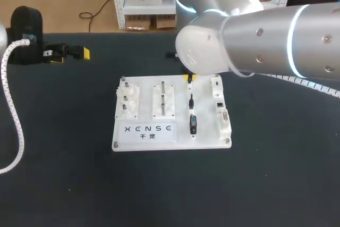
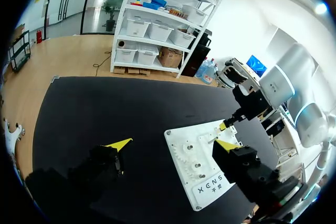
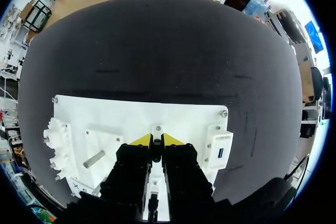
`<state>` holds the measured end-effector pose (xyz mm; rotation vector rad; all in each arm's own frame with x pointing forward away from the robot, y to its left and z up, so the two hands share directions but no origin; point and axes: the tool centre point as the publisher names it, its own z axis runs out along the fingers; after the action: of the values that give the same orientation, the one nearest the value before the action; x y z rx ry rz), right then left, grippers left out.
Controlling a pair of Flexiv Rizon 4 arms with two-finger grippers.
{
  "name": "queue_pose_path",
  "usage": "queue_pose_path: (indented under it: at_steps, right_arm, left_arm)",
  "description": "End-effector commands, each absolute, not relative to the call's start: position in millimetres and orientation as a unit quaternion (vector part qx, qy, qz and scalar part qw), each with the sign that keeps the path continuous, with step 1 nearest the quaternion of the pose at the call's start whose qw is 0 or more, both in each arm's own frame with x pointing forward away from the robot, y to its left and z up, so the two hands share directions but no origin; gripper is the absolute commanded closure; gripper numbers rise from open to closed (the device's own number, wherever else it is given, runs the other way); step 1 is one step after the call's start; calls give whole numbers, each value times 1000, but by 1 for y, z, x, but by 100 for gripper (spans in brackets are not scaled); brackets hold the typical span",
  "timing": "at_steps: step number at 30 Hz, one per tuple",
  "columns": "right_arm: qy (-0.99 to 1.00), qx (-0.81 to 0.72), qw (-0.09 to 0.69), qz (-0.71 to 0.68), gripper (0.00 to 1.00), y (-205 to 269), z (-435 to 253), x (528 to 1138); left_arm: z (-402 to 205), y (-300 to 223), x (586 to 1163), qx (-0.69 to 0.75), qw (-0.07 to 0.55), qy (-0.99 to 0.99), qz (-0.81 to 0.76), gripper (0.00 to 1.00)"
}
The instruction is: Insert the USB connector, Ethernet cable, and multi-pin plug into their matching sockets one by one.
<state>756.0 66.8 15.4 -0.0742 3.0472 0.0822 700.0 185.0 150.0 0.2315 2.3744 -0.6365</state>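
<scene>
Your right gripper (image 3: 156, 141) stands at the far edge of the white board (image 1: 170, 141), its fingers pinching a small dark plug (image 3: 156, 150) from both sides. The multi-pin plug (image 1: 193, 124) lies closer to the board's near edge, with the sockets (image 1: 222, 104) along its right edge. Your left gripper (image 2: 174, 144) hangs at the far left of the bench (image 1: 276, 174), fingers spread wide.

right arm (image 1: 255, 41) overhanging white board (image 1: 204, 139), gear posts (image 1: 128, 99) at left

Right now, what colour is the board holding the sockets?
White; the board shows best in the head view.
</scene>
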Motion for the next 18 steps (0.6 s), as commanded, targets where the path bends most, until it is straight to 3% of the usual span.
queue_pose_path:
  at_steps: [1,18]
  right_arm:
    - [998,-24,53,31,100,64,23,750]
    - [997,-20,71,32,100,48,40,749]
  left_arm:
    - [150,185,700,89,330,908,-243,0]
    - [150,185,700,89,330,908,-243,0]
